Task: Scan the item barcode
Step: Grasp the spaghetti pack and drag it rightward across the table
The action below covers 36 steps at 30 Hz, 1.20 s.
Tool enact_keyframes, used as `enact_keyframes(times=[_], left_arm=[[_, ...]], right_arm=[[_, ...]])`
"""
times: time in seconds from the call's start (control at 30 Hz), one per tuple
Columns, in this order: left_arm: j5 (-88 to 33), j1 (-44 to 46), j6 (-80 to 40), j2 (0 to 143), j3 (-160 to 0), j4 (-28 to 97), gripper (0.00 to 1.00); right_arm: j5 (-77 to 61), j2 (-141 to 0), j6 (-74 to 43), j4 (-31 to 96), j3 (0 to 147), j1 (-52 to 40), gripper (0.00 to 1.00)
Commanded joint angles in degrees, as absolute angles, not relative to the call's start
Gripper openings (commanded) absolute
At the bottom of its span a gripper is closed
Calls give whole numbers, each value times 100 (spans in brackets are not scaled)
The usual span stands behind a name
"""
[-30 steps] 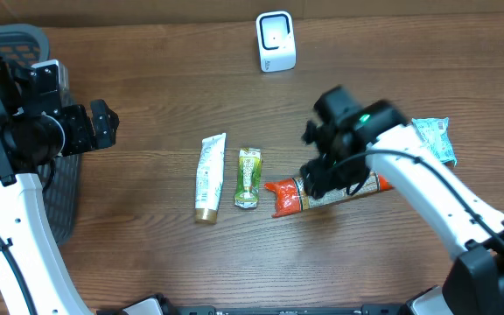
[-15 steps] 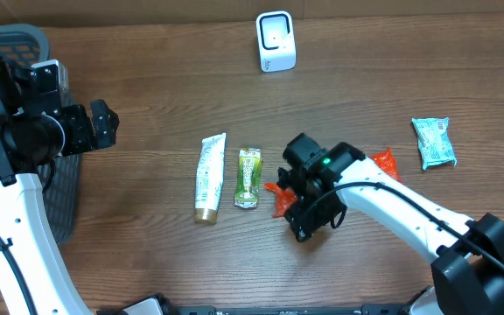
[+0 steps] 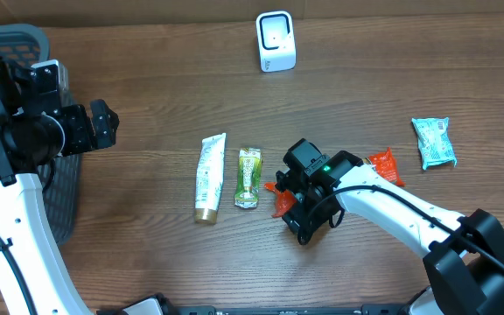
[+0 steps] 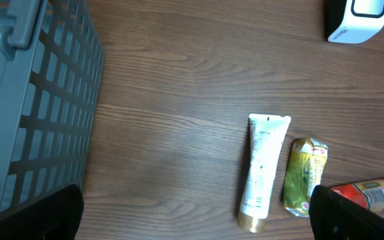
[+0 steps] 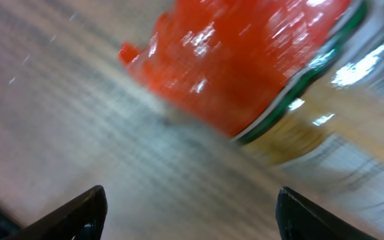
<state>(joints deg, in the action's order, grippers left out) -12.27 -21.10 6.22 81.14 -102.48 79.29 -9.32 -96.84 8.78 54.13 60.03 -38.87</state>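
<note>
Well — glossy, crinkled red packet [image 5: 245, 60] — woodgrain table [image 5: 59, 133].

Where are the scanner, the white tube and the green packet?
scanner [image 3: 276, 41], overhead view, middle of its white front face.
white tube [image 3: 209, 175], overhead view, middle of its body.
green packet [image 3: 248, 178], overhead view, centre of the wrapper.

red packet [image 5: 245, 60], white tube [image 3: 209, 175], teal pouch [image 3: 433, 143]

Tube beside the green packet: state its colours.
The tube is white with green print and a gold cap, clearest in the left wrist view.
</note>
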Motion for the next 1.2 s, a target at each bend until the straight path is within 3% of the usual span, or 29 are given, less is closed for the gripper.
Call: enact_keyframes(times=[0.0, 0.53, 0.87, 1.17], left_arm=[[-1313, -2126, 707, 8132, -10328, 7926, 99], [-1313, -2126, 707, 8132, -10328, 7926, 99], [-1313, -2126, 707, 8132, -10328, 7926, 100], [-1310, -2126, 707, 8132, -10328, 7926, 100]], right_arm=[[-604, -9730, 875, 5179, 5975, -3647, 84], [-1004, -9727, 580, 3527, 6027, -1986, 89], [-1529, -9719, 821, 5286, 6960, -2137, 89], [-1031, -9732, 355, 5693, 6886, -2176, 85]])
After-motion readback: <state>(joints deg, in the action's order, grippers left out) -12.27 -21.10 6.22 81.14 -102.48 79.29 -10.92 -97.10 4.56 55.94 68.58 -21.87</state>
